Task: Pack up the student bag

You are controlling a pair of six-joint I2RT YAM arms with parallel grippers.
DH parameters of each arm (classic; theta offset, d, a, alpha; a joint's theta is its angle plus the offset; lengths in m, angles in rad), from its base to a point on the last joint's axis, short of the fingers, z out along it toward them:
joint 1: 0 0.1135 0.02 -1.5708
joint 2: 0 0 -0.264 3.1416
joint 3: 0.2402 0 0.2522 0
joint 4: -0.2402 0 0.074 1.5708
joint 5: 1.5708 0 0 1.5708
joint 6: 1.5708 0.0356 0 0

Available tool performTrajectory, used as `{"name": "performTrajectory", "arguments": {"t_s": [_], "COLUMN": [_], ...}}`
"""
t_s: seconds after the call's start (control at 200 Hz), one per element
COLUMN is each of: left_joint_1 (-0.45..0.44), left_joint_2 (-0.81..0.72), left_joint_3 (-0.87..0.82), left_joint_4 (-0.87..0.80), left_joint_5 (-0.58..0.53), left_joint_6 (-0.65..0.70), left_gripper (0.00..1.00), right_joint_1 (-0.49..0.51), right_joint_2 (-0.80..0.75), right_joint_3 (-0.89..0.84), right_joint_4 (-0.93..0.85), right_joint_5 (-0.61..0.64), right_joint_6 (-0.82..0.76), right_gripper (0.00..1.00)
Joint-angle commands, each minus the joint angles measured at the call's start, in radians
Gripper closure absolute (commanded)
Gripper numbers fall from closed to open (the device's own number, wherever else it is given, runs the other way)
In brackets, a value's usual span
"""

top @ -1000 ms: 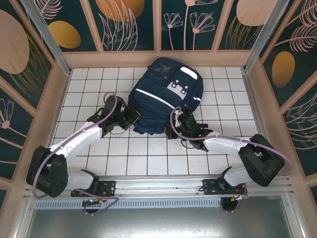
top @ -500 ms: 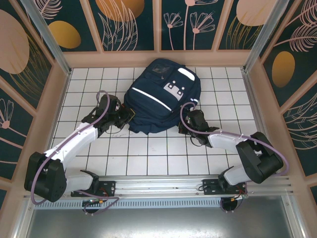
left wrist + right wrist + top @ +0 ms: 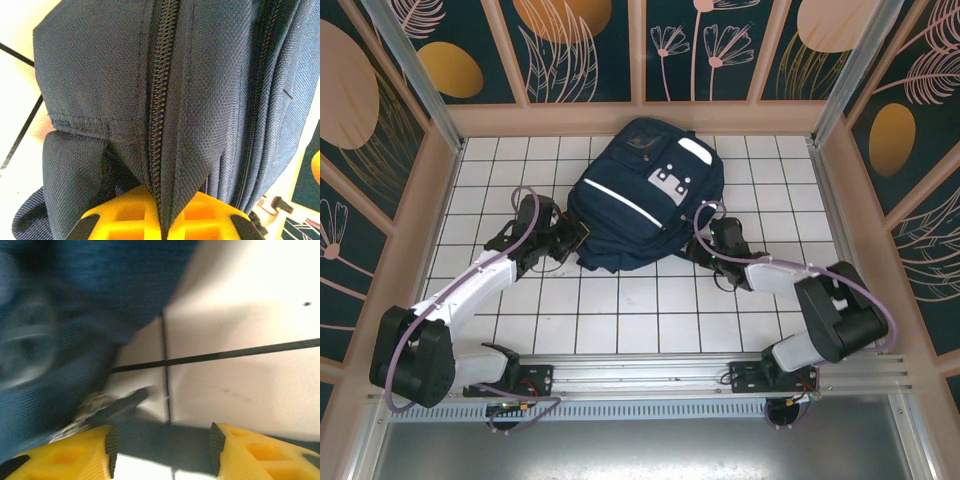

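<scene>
**Position of the work.** The large navy-blue fabric backpack (image 3: pixel 642 195) with white reflective stripes lies front face up on the white tiled tabletop (image 3: pixel 620 300), in the far middle of the work area. I judge that its long axis slants from near left to far right. Its lower end faces the arm bases.

**Left hand.** On the overhead view, the left hand (image 3: pixel 577 237) sits at the near-left corner of the backpack. On the left wrist view, its yellow fingers (image 3: pixel 125 215) are pressed together on a fold of the navy fabric. The fold carries a closed black zip (image 3: pixel 159 100), which runs straight away from the hand. I treat this hand as the anchor.

**Right hand.** On the overhead view, the right hand (image 3: pixel 704 244) lies at the near-right edge of the backpack. The right wrist view is blurred. It shows the fingers standing apart with nothing pinched between them. The navy fabric lies to the upper left of the fingers, and bare tile lies to the right. A small metal fitting with a dark tab (image 3: pixel 107 407) lies just ahead of one finger. I cannot identify it.

**Governing relation.** The left hand has the backpack. The right hand is free, and the backpack lies on that hand's left. Any regrasp by the right hand must therefore travel leftward onto the fabric.

**Caution.** If the right hand pulls before it is seated, the backpack may swing about the pinched corner.
</scene>
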Motion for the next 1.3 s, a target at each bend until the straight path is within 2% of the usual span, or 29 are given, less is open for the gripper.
{"name": "performTrajectory", "arguments": {"t_s": [0.0,0.115,0.175,0.335,0.43,0.586,0.756,0.856,0.951,0.996,1.026,1.066,1.101,1.156,1.176,1.186,1.196,1.291], "left_joint_1": [0.002,-0.042,-0.089,-0.239,-0.317,-0.43,-0.538,-0.569,-0.572,-0.572,-0.572,-0.572,-0.573,-0.573,-0.573,-0.572,-0.572,-0.568], "left_joint_2": [-0.049,-0.035,-0.024,-0.018,-0.033,0.027,0.146,0.21,0.205,0.197,0.195,0.195,0.192,0.183,0.18,0.178,0.175,0.148], "left_joint_3": [-0.007,-0.011,-0.007,0.013,0.011,0.038,0.044,0.065,0.074,0.078,0.084,0.092,0.097,0.107,0.111,0.113,0.116,0.144], "left_joint_4": [0.105,0.106,0.107,0.069,0.058,0.015,0.05,0.047,0.034,0.027,0.017,0.001,-0.011,-0.03,-0.039,-0.04,-0.042,-0.051], "left_joint_5": [-0.002,0.01,0.018,0.028,0.018,0.066,0.121,0.115,0.105,0.103,0.107,0.109,0.108,0.095,0.089,0.089,0.089,0.106], "left_joint_6": [0.037,0.066,0.087,0.146,0.186,0.274,0.332,0.354,0.378,0.391,0.401,0.42,0.436,0.465,0.477,0.484,0.489,0.557], "left_gripper": [1.0,0.98,0.98,0.98,0.93,0.83,0.81,0.82,0.8,0.73,0.63,0.53,0.45,0.3,0.19,0.06,0.02,0.01], "right_joint_1": [0.014,0.001,-0.011,-0.067,-0.103,-0.196,-0.233,-0.24,-0.242,-0.244,-0.243,-0.244,-0.246,-0.246,-0.246,-0.247,-0.247,-0.24], "right_joint_2": [-0.172,-0.328,-0.404,-0.489,-0.501,-0.466,-0.448,-0.45,-0.454,-0.458,-0.461,-0.462,-0.464,-0.475,-0.484,-0.488,-0.493,-0.548], "right_joint_3": [-0.038,-0.067,-0.072,0.016,0.063,0.131,0.164,0.171,0.175,0.175,0.174,0.176,0.18,0.18,0.178,0.178,0.178,0.192], "right_joint_4": [0.009,-0.058,-0.099,-0.281,-0.339,-0.367,-0.372,-0.373,-0.384,-0.392,-0.396,-0.402,-0.409,-0.404,-0.399,-0.397,-0.395,-0.394], "right_joint_5": [-0.116,-0.118,-0.085,0.092,0.205,0.134,0.094,0.085,0.085,0.087,0.095,0.098,0.103,0.095,0.09,0.089,0.09,0.141], "right_joint_6": [-0.04,-0.047,-0.041,-0.026,-0.02,-0.024,-0.025,-0.023,-0.026,-0.027,-0.028,-0.032,-0.034,-0.048,-0.055,-0.058,-0.061,-0.086], "right_gripper": [0.41,0.41,0.37,0.37,0.37,0.39,0.4,0.4,0.4,0.39,0.35,0.22,0.04,0.01,0.01,0.01,0.01,0.01]}}
